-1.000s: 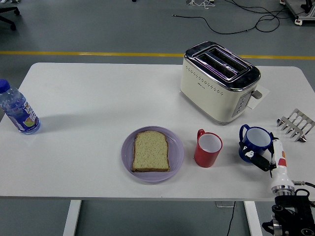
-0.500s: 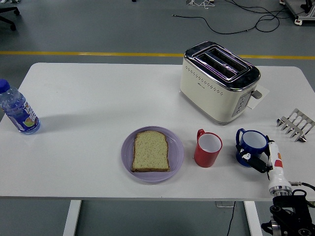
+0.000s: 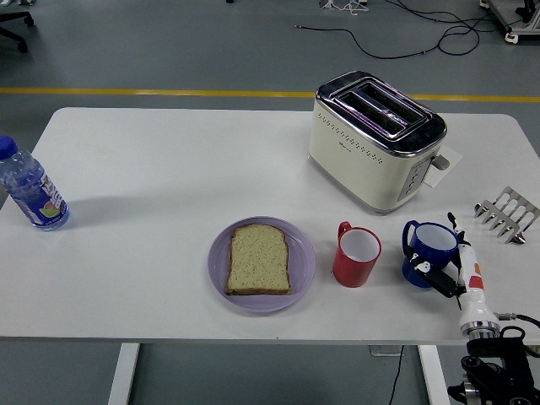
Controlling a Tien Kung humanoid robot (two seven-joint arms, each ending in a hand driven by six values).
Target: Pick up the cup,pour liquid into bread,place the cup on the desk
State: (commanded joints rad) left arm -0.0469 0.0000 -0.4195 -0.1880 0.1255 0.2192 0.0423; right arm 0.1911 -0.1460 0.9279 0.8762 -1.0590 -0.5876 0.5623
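We see the white table (image 3: 169,169) carrying, from largest to smallest, the cream toaster (image 3: 375,139), the lilac plate (image 3: 261,266) with its slice of bread (image 3: 258,259), the water bottle (image 3: 29,190) at the left edge, a metal toast rack (image 3: 506,213) at the right edge, then the red mug (image 3: 356,255) and the blue cup (image 3: 429,251).

The blue cup now sits a little further left than a second ago, nearer the red mug though still apart from it, and its handle faces left. The right hand (image 3: 456,274) has shifted with it, pressed against the cup's right side. We see one black finger (image 3: 439,278) lying on the cup's lower wall and a white one beside the rim (the others are hidden behind the cup), so it looks like an opening grasp, but we cannot tell whether the release is complete.

We judge that the hand is letting go of the cup: it is on the table, not lifted, and the bread is dry and untouched. Everything else stands where it did. The left arm is out of sight.
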